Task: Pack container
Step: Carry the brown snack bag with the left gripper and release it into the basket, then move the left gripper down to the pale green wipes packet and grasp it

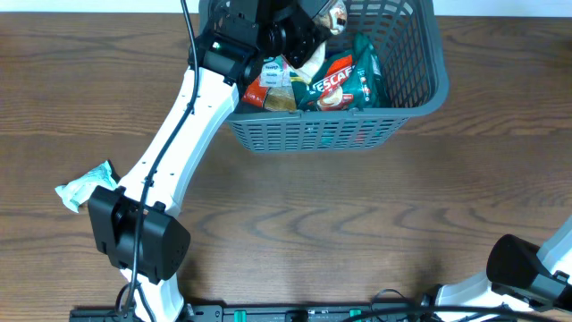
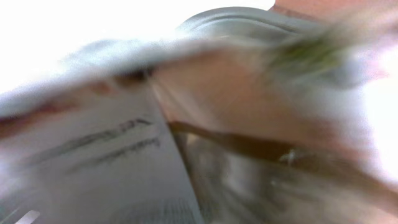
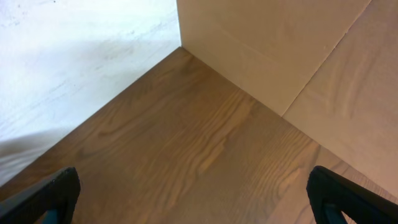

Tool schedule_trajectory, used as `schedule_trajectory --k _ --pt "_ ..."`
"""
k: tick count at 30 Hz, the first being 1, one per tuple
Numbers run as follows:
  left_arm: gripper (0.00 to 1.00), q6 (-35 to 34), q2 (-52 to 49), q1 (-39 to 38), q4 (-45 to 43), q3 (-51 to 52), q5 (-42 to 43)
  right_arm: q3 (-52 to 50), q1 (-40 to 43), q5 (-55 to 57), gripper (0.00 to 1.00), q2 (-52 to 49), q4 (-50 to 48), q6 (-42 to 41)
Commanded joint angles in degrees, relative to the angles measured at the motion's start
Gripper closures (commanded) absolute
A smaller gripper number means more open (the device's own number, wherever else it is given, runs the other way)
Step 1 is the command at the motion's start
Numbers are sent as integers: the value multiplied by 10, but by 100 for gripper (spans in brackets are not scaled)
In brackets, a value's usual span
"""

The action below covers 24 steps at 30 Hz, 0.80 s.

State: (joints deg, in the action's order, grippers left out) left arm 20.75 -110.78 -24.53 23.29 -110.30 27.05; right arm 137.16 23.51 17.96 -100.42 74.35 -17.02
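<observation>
Overhead: the far rim of the container (image 1: 420, 98) is cut off by the top edge. Over its left half, the left gripper (image 1: 313, 36) has its tips masked by its own wrist (image 1: 268, 31), so the jaw state is unreadable. The left wrist view is all motion blur, with 0 items identifiable. The print on the packet (image 1: 85, 186), left of the container, is too small to read. The right arm (image 1: 527, 268), well right of the container, is cropped at the corner.

This looks like a robot laboratory or test room, not a home. The left arm (image 1: 179, 134) and the right arm (image 1: 527, 268) stand at the near edge of a wood-pattern table (image 1: 357, 233), with black cables (image 1: 189, 36) and an equipment rail (image 1: 268, 314). A grey basket (image 1: 313, 134) of grocery packets (image 1: 344, 80) sits among them. Around the table are a plain white wall (image 3: 74, 50) and bare beige boards (image 3: 280, 43).
</observation>
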Motion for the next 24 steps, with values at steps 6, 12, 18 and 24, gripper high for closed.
schedule_trajectory --k 6,12,18,24 --pt "1 -5 24 0 -3 -5 9 -1 3 4 1 7 1 -8" --pt "1 -5 79 3 -5 -5 -22 -1 3 4 1 7 1 -7" --pt "2 -109 151 12 13 -5 -344 -1 3 4 1 7 1 -8" --pt "1 -301 215 70 166 -5 -673 -1 3 4 1 7 1 -8"
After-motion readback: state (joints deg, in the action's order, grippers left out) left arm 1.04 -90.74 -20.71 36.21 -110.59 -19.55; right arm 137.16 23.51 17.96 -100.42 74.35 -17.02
